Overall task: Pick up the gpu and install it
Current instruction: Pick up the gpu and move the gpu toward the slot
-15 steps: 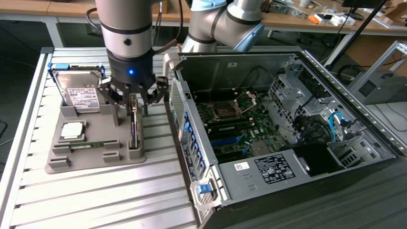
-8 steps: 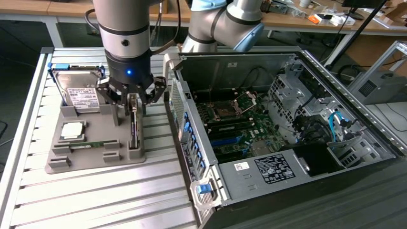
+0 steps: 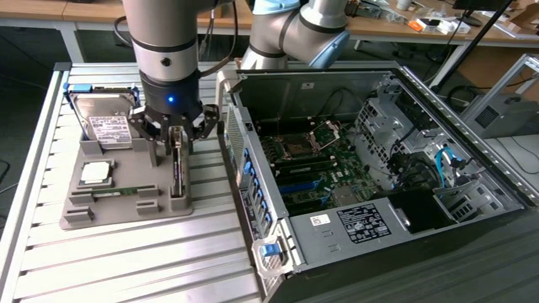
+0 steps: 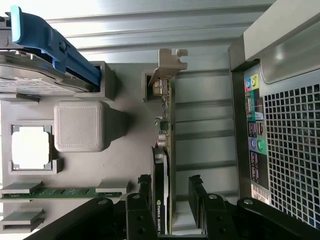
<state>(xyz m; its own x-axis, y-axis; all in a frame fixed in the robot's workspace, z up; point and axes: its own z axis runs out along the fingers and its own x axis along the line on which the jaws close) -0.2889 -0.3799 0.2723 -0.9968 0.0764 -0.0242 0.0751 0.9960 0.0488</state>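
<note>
1 gpu [image 3: 177,172], 1 hard drive [image 3: 107,126], 1 processor [image 3: 95,172]

A silver metal table [image 3: 126,252] with long grooved slats fills the exterior view from seven to nine o'clock, and the light gives the slats a pale shine. Toward five o'clock lies a darker ribbed surface [image 3: 438,271]. At eleven o'clock stands a wooden desk [image 3: 42,9] on a pale leg, with dark floor [image 3: 21,63] below it. At one o'clock a second wooden desk [image 3: 396,28] carries small clutter. A thin black pole [image 3: 479,38] leans across at two o'clock. Near three o'clock stands an aluminium frame [image 3: 515,79], with a grey box [image 3: 505,113] just beside it.
</note>
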